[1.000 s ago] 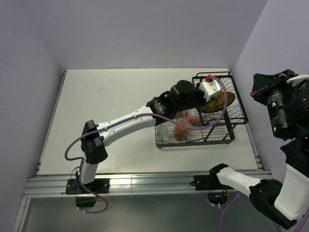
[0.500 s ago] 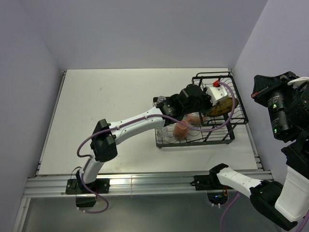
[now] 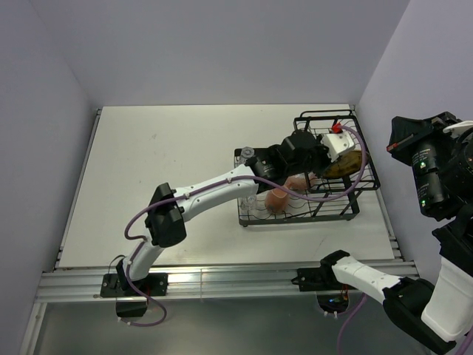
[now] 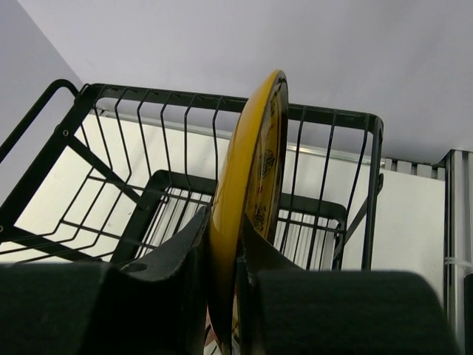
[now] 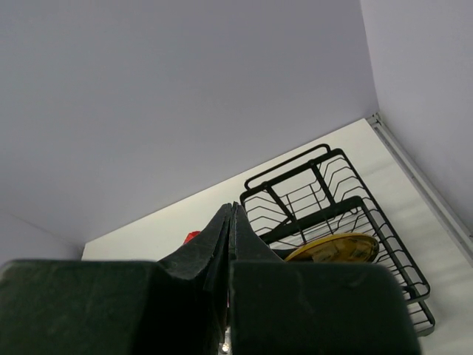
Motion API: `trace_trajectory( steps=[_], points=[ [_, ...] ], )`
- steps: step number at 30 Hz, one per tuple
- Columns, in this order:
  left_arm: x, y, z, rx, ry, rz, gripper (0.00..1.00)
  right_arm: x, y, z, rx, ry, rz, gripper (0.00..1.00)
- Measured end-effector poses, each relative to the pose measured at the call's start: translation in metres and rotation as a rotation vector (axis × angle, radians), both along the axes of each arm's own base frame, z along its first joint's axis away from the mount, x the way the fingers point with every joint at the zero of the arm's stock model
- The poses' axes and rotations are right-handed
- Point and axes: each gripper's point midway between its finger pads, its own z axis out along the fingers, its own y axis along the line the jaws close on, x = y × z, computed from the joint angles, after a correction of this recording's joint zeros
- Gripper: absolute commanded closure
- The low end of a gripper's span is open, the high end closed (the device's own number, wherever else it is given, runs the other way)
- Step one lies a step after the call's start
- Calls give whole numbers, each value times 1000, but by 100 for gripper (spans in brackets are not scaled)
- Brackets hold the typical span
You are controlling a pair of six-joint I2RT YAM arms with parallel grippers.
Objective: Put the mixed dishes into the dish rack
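In the tall far-right basket of the rack [image 4: 334,117], the yellow plate [image 4: 251,163] is pinched on edge by the left end effector [image 4: 224,229]. It should be lowered upright between the wires before release. The right end effector [image 5: 230,214] is closed, empty.

Robot lab test cell: bare lilac walls [image 3: 222,44] boxing white table [image 3: 162,185]; arm bases [image 3: 131,285] on aluminium rail [image 3: 236,281].

One black wire dish rack [image 4: 372,192] is sitting on the white counter [image 3: 162,185]. One yellow dark-patterned plate [image 4: 251,192] and two salmon-pink rounded dishes [image 3: 278,200] are showing inside it. The clear glasses are proving too faint to count.
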Motion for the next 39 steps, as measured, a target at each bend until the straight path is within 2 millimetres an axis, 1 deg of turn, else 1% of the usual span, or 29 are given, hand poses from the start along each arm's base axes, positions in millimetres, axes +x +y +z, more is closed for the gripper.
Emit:
trace_trajectory(
  steps=[4, 7, 8, 10, 15, 18, 19, 23, 28, 36, 39],
  points=[
    [-2, -5, 0, -6, 4, 2, 76, 0, -1, 0, -7, 1, -3, 100],
    [-5, -6, 0, -11, 15, 1, 69, 0, -1, 0, -12, 2, -4, 100],
    [-6, -6, 1, -13, 19, -1, 62, 0, -1, 0, -14, 3, -4, 100],
    [-9, -8, 0, -14, 23, -5, 56, 0, -2, 0, -15, 3, -5, 100],
    [-16, -10, 0, -18, 36, -7, 46, 0, -1, -2, -19, 6, -4, 100],
    [-16, -10, 0, -19, 38, 1, 40, 1, -1, -3, -21, 12, -3, 100],
    [-16, -10, 0, -19, 38, 4, 37, 2, 0, -3, -21, 12, -3, 100],
    [-14, -9, -5, -14, 45, 16, 29, 2, 0, -3, -21, 12, -1, 100],
    [-14, -9, -5, -20, 57, 23, 19, 2, 0, -4, -21, 13, 0, 100],
    [-15, -5, -3, -29, 66, 28, 9, 2, 1, -4, -21, 12, 4, 100],
    [-17, -3, -2, -31, 78, 22, 2, 2, 2, -4, -20, 12, 9, 100]
  ],
)
